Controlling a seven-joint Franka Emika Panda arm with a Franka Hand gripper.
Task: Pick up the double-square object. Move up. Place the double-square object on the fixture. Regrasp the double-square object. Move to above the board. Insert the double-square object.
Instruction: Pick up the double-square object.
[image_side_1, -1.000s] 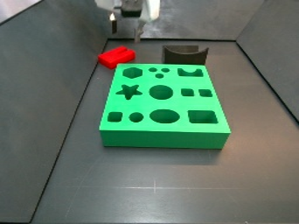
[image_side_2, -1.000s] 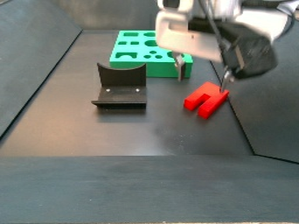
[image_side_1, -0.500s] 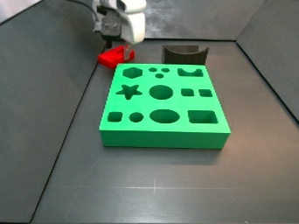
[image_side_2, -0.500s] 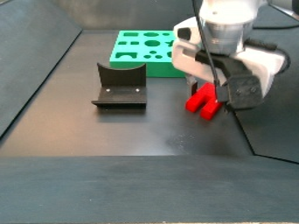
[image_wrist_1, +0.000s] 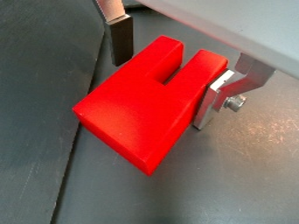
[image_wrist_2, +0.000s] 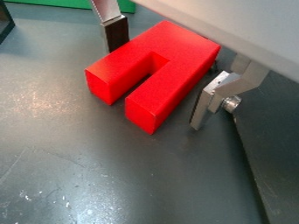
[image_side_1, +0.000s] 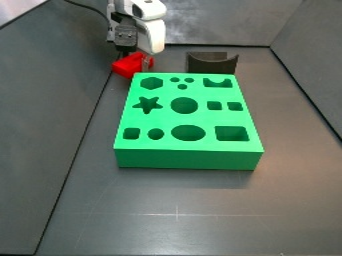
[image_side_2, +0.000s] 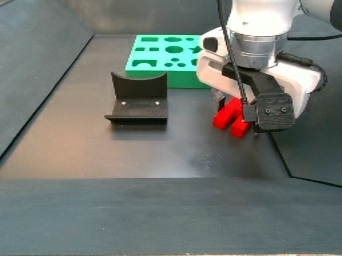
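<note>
The red double-square object (image_wrist_1: 146, 105) lies flat on the dark floor, left of the board's far end in a side view (image_side_1: 127, 66). It also shows in the other views (image_wrist_2: 152, 70) (image_side_2: 230, 118). My gripper (image_wrist_1: 163, 79) is down around it and open, one finger (image_wrist_1: 121, 39) a small gap from one side and the other finger (image_wrist_2: 208, 101) close to the opposite side. The gripper shows in both side views (image_side_1: 128, 48) (image_side_2: 242, 104). The dark fixture (image_side_1: 210, 62) (image_side_2: 138, 97) stands apart. The green board (image_side_1: 186, 118) (image_side_2: 167, 58) lies flat.
Sloping grey walls enclose the floor on both sides (image_side_1: 54, 110) (image_side_2: 301, 150). The red piece lies near one wall. The robot's wrist and cables (image_side_2: 267, 40) hang over the piece.
The gripper has come down from above the red piece until its fingers straddle it. The piece, the fixture and the board have not moved.
</note>
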